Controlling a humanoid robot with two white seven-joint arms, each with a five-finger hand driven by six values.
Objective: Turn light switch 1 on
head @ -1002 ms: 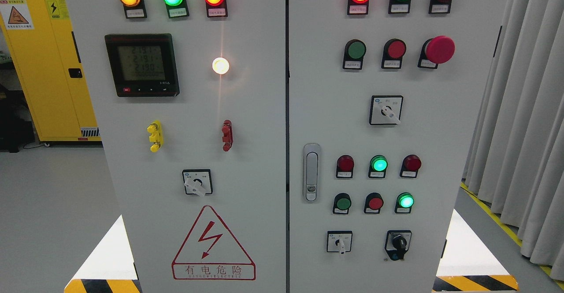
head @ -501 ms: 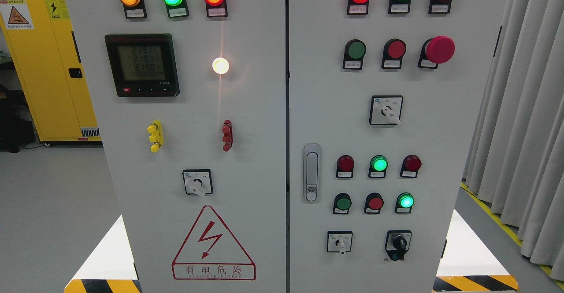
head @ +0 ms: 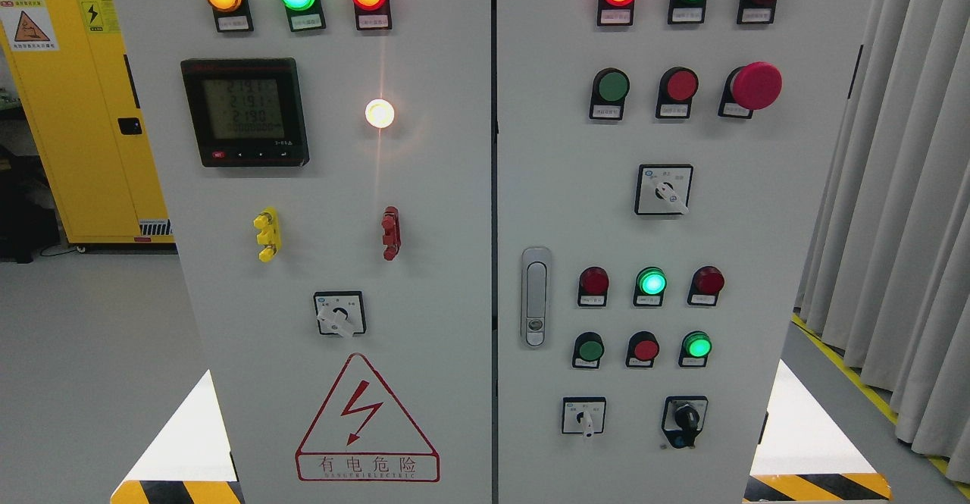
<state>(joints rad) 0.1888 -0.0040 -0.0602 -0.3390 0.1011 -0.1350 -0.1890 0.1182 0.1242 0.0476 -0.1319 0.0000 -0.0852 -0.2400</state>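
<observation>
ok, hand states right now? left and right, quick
Left hand: not in the head view, so its state cannot be told.
Right hand: not in view either, same answer.
Mostly the control cabinet shows.

Bright, even, sharp view; vertical glare streak through white lamp.

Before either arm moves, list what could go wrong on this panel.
1. Label plates are too small to read, so switch 1 cannot be identified among four rotary switches, e.g. and.
2. The red mushroom button protrudes; a stray arm might press it.
3. Closely spaced pushbuttons invite accidental presses.
</observation>
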